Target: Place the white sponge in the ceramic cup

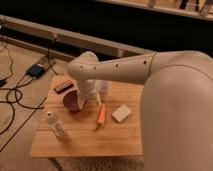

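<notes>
The jaws of the gripper point(83, 103) are held apart and released, with nothing seen grasped between them; the gripper is lowered at the right edge of the dark purple bowl point(70, 102), just left of the ceramic cup point(104, 88). The white sponge point(121, 113) is laid flat on the wooden counter point(90, 142), free of the gripper, right of an orange carrot-shaped thing point(102, 115). A white capped bottle point(55, 124) is stood upright near the front left.
</notes>
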